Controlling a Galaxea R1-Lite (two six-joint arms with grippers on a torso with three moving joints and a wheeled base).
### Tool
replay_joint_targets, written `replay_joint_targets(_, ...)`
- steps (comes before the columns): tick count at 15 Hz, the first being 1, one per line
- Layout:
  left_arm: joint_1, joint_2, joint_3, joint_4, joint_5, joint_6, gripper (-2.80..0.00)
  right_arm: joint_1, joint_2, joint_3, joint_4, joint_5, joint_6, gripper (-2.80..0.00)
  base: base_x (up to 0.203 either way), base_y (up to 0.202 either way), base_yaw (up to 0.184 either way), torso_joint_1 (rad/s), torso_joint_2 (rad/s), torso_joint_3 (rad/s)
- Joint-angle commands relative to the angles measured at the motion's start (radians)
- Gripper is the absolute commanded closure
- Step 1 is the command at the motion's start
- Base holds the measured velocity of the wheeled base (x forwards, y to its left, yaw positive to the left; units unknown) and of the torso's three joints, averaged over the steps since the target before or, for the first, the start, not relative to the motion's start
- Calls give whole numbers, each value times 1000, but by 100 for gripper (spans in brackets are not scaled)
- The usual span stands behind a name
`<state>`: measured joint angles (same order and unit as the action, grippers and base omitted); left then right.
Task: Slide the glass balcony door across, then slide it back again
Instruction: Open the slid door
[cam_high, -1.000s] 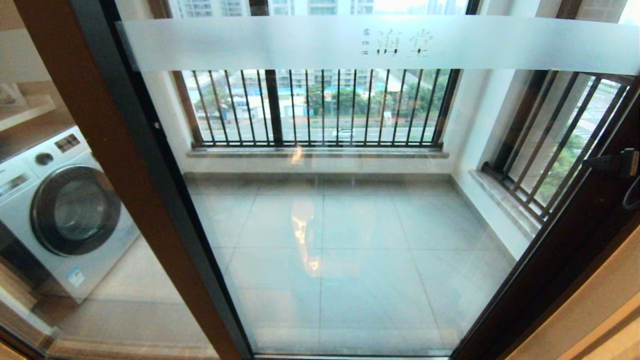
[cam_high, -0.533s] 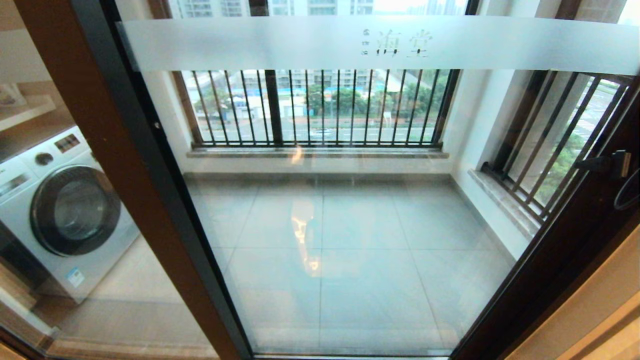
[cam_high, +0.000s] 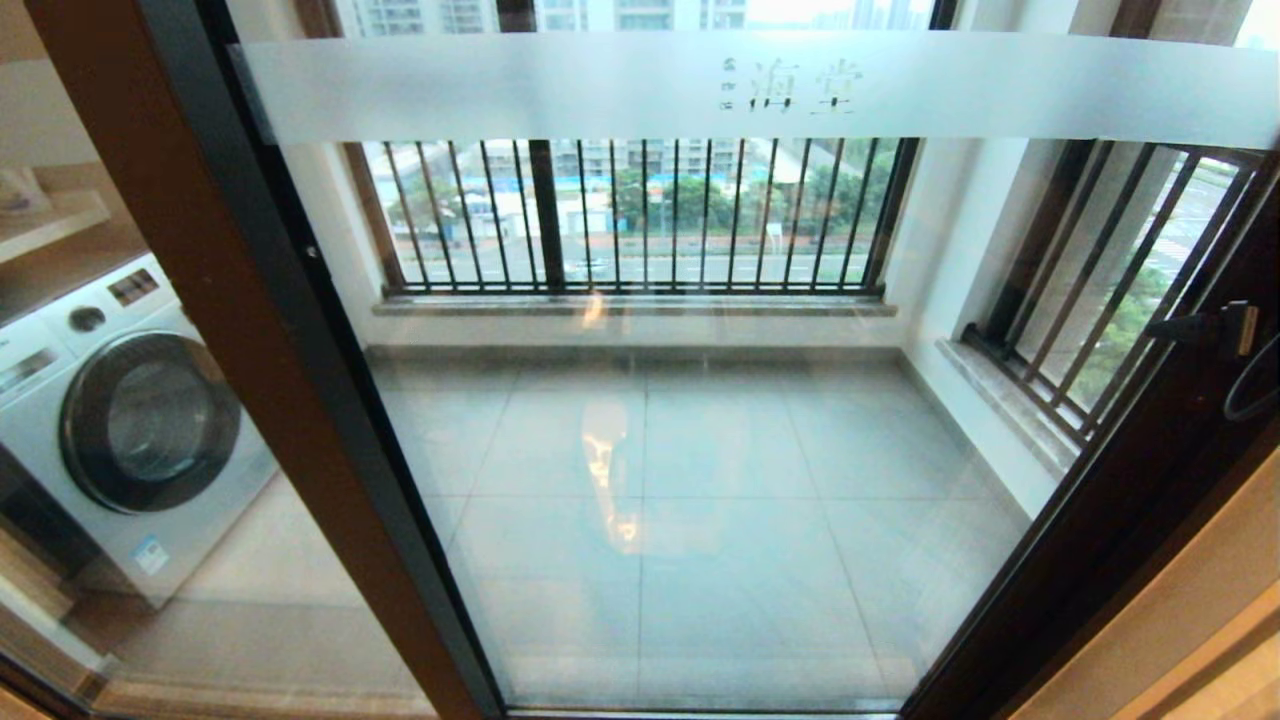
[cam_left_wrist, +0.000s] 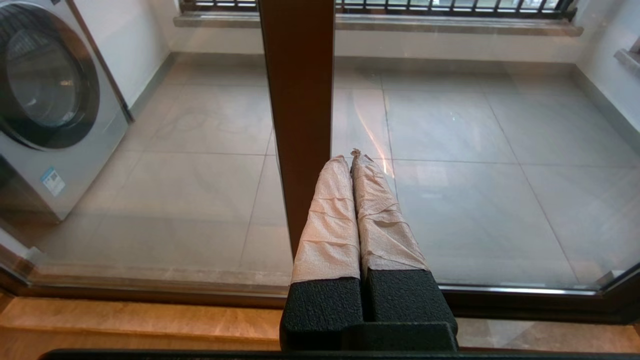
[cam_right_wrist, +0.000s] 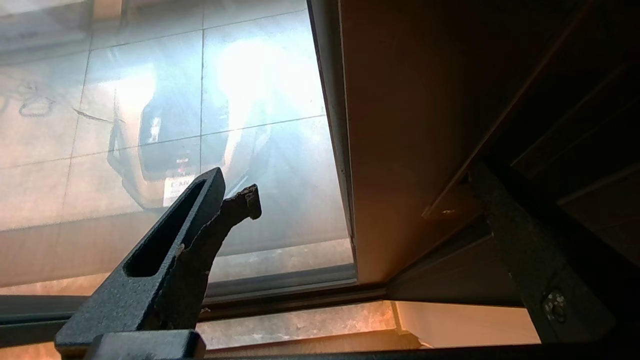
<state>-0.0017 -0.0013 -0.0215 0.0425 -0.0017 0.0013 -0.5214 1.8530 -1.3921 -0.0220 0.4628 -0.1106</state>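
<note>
**Right gripper at the door's dark stile, panel barely shifted**

Against half a second ago, the frosted band (cam_high: 760, 85) with its Chinese characters sits a touch further toward 9 o'clock, and the right gripper's visible black part has edged only slightly at 3 o'clock. Everything else lies as it did.

At 9 o'clock in the head view a white front-loading washing machine (cam_high: 130, 420) with a dark round porthole stands behind a brown-framed glass panel (cam_high: 60, 250). Just right of it runs a broad brown upright (cam_high: 250, 350) backed by a black edge, tilting from 11 toward 6 o'clock. From there the tall clear glass balcony door (cam_high: 700, 450) in its dark brown frame fills the centre, the frosted band crossing it near 12 o'clock. Through the glass lie pale grey floor tiles (cam_high: 720, 520), a stone sill under black vertical railings (cam_high: 640, 215), and white walls; a second barred window (cam_high: 1130, 290) stands at 2 o'clock. The door's dark right stile (cam_high: 1120, 520) slants from 3 toward 5 o'clock.

The left gripper (cam_left_wrist: 352, 156), fingers wrapped in pale tape and pressed together on nothing, points at the brown upright low down, near the tan threshold (cam_left_wrist: 125, 320).

The right gripper (cam_right_wrist: 350, 200) is against the dark stile, spread wide: one black finger (cam_right_wrist: 165, 250) before the glass, the other across the frame.
</note>
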Motion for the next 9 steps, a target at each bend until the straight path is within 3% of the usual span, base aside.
replay_joint_targets(1,0,1,0,0,0,0,0,6,-12,6,5,14,2,-280,0,0,0,0,0,0)
replay_joint_targets(9,0,1,0,0,0,0,0,18,-37,34,5,30,2,-280,0,0,0,0,0,0)
